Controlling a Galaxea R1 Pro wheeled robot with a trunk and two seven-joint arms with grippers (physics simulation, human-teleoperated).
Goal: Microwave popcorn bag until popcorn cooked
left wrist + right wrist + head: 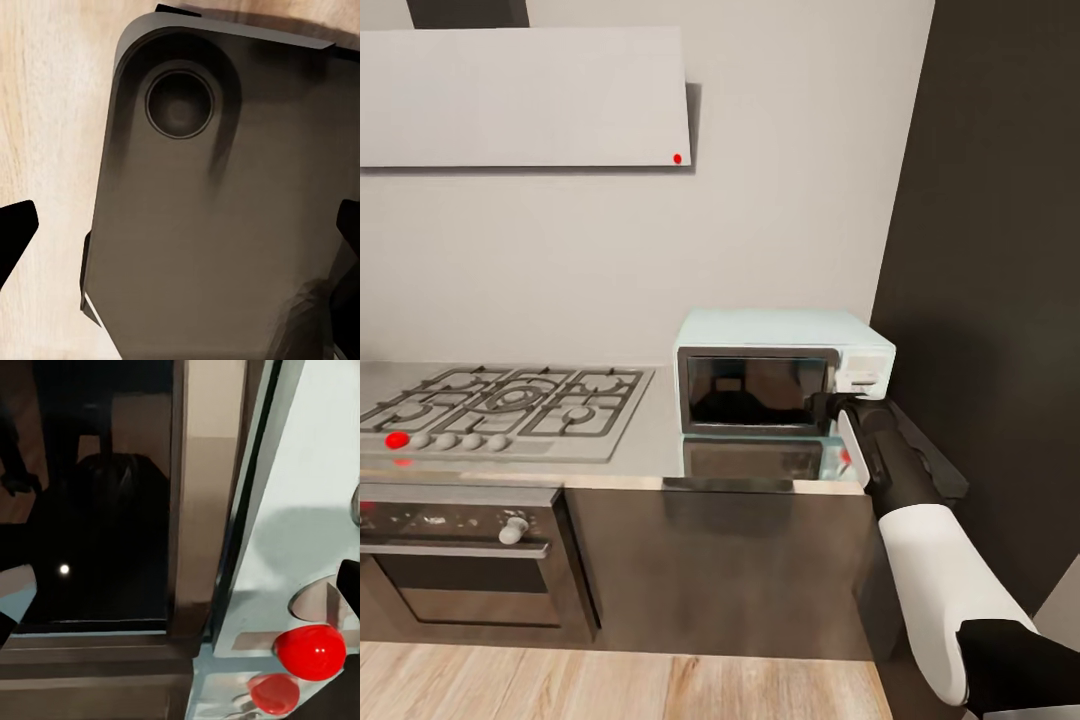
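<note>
The pale mint-blue microwave (pixel 780 375) stands on the grey countertop (pixel 650 455) to the right of the hob, its dark glass door shut. My right gripper (pixel 826 406) is at the door's right edge, by the white control panel (pixel 863 378). Up close, the right gripper (pixel 180 600) is open, its fingertips (pixel 349 585) spread across the door frame and the panel, with a red button (pixel 309 651) just beside one tip. The popcorn bag is out of view; the glass shows only dark reflections. My left gripper (pixel 180 240) hangs open and empty over the robot's dark base (pixel 217 225).
A gas hob (pixel 500 405) with grey grates lies left of the microwave, above a built-in oven (pixel 460 560). A tall dark cabinet wall (pixel 1000 300) stands close on the right of the microwave. A hood (pixel 520 95) hangs above. Wooden floor (pixel 610 685) lies below.
</note>
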